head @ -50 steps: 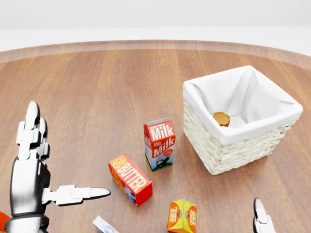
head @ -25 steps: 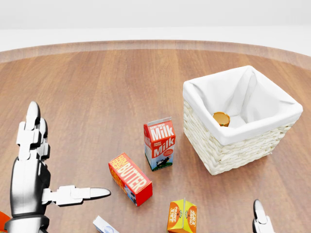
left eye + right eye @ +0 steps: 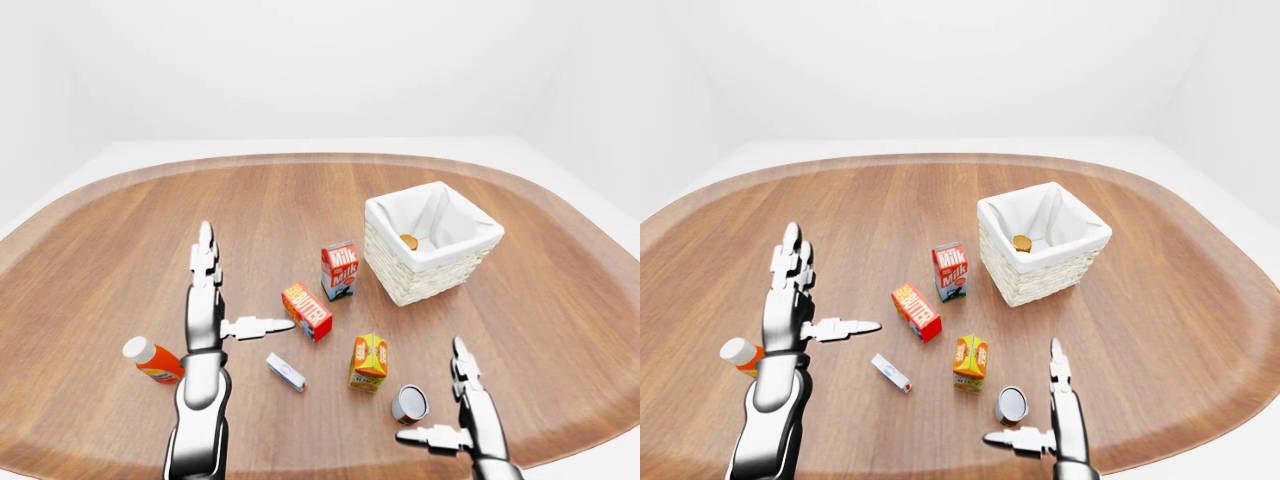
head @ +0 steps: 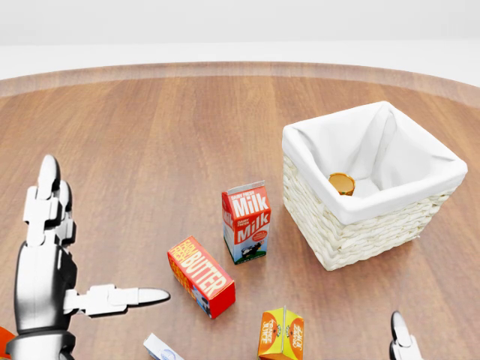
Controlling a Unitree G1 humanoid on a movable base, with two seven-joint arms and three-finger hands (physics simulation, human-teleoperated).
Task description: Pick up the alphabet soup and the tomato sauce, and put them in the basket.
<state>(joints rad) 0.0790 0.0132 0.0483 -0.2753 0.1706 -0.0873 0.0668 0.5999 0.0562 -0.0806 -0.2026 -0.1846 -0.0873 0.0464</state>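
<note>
Wicker basket [image 3: 432, 278] with white cloth liner, standing on the wooden desk [image 3: 300, 200] toward the right of the left-eye view; inside it, against the liner, lies a can showing an orange-brown end [image 4: 341, 183], label unreadable. Left of the basket stands a carton [image 4: 247, 223] printed "Milk" in white on red. Below it lies a red box [image 4: 201, 276] lettered "BUTTER", and further down an orange carton [image 3: 369, 361] whose small print cannot be read. A second can [image 3: 409, 404] stands upright near the bottom of the left-eye view, grey end facing the camera, just beside the right hand [image 3: 462, 420]. A white-capped orange bottle [image 3: 152, 360] and a small white box [image 3: 286, 372] flank the left hand [image 3: 208, 310]. Fingers of both hands are spread and grasp nothing.
</note>
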